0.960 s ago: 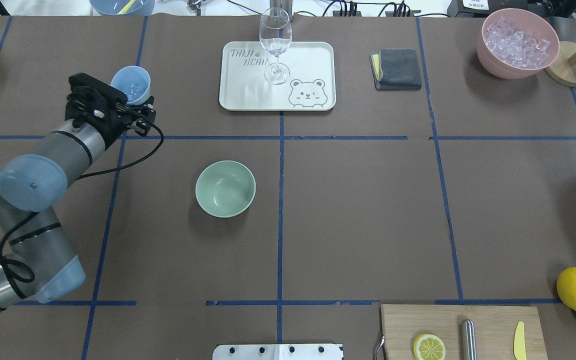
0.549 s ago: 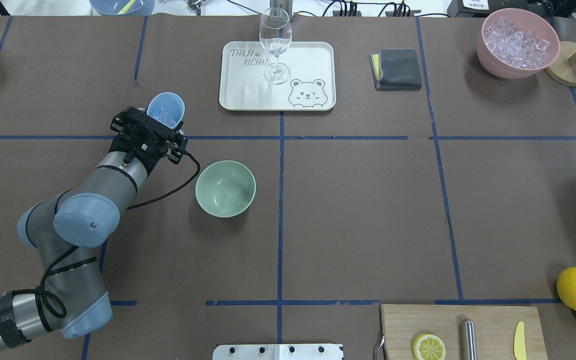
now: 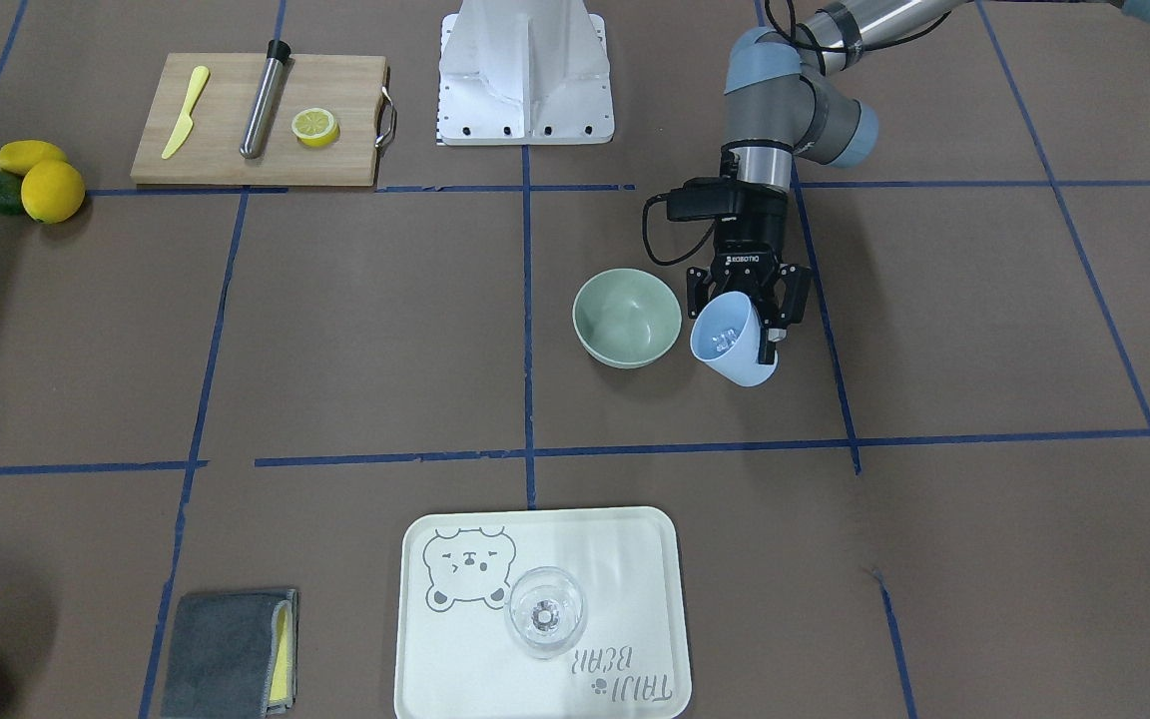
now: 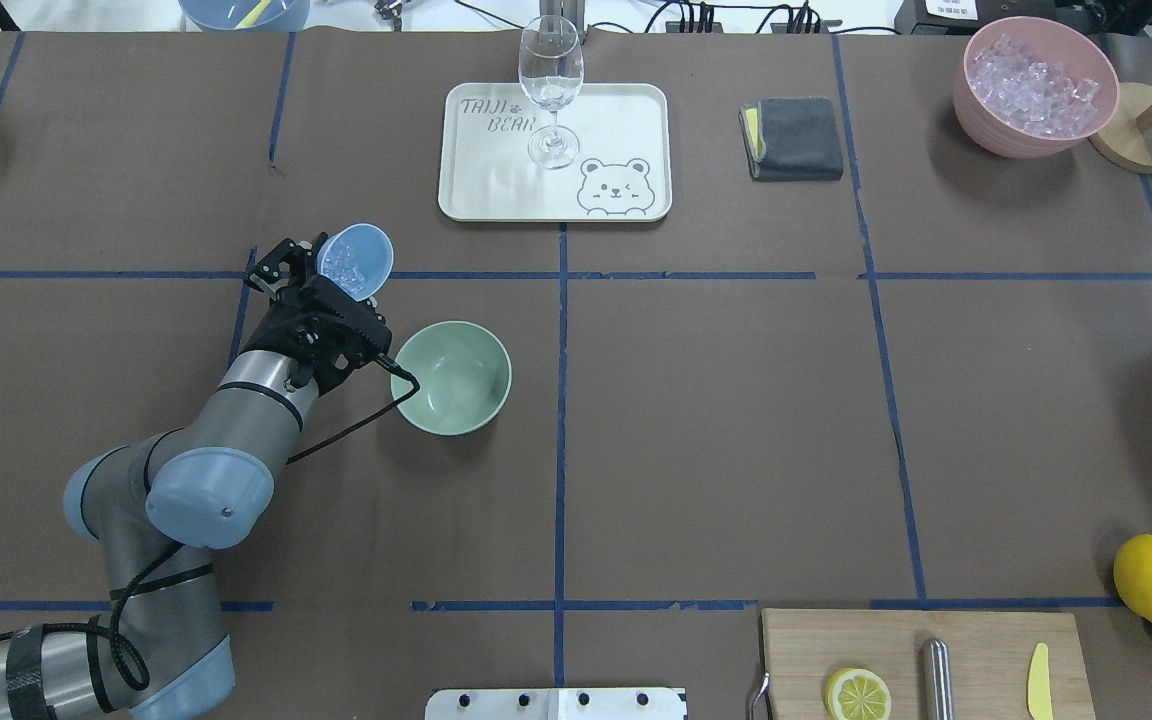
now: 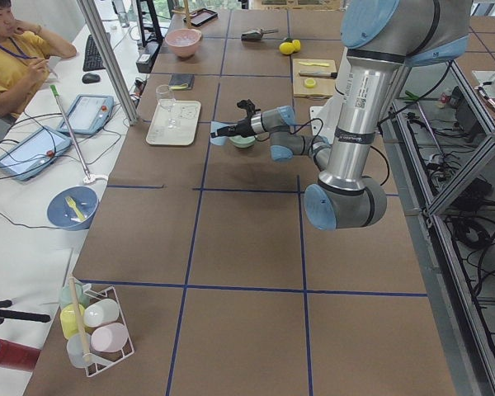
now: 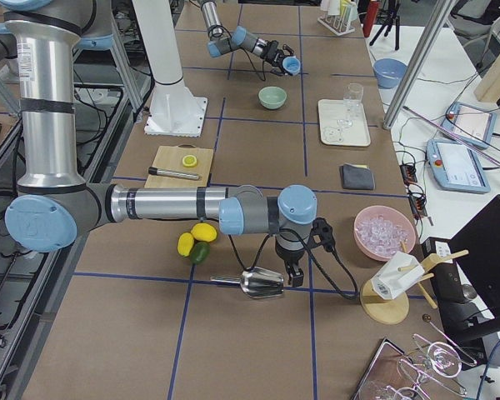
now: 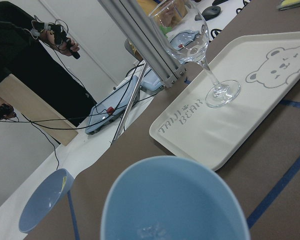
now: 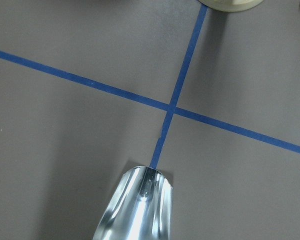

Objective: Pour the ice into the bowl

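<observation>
Left tool (image 3: 735,325) clamps the tilted blue cup (image 3: 738,359) just beside the sage bowl (image 3: 627,318).
Small clear ice (image 4: 344,262) glints inside the cup; the right tool (image 6: 290,273) hovers open and empty.

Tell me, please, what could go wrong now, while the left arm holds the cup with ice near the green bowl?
1. The left claw holds the light blue cup tilted beside the bowl, not over it; tipping more here could drop the ice on the table.
2. The wrist cable loops close to the bowl's rim and might nudge it during the pour.
</observation>
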You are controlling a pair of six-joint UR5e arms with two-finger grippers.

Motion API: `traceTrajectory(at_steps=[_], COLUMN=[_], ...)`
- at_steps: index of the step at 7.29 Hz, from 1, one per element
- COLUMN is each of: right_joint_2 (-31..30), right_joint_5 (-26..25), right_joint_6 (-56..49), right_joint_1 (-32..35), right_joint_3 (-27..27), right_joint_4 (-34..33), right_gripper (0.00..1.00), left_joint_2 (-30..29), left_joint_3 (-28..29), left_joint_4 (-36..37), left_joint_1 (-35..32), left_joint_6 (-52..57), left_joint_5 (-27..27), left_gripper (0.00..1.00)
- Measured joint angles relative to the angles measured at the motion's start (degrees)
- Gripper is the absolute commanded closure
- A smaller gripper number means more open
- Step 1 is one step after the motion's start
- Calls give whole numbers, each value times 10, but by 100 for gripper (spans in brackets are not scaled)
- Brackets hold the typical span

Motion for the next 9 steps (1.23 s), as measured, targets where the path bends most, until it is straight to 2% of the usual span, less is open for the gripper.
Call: traceTrajectory(at_steps=[4, 9], right_joint_2=[-6, -15], right_joint_5=[0, 1], right_joint_6=[0, 0], right_joint_1=[3, 6], right_joint_3=[1, 4], right_joint_4=[0, 0], right_gripper=[0, 0], left_joint_2=[-2, -15], left_joint_3=[6, 10], left_joint_4=[-1, -1], left_joint_1=[36, 66], left_joint_6=[139, 308], left_joint_5=[78, 136], left_gripper=[100, 100])
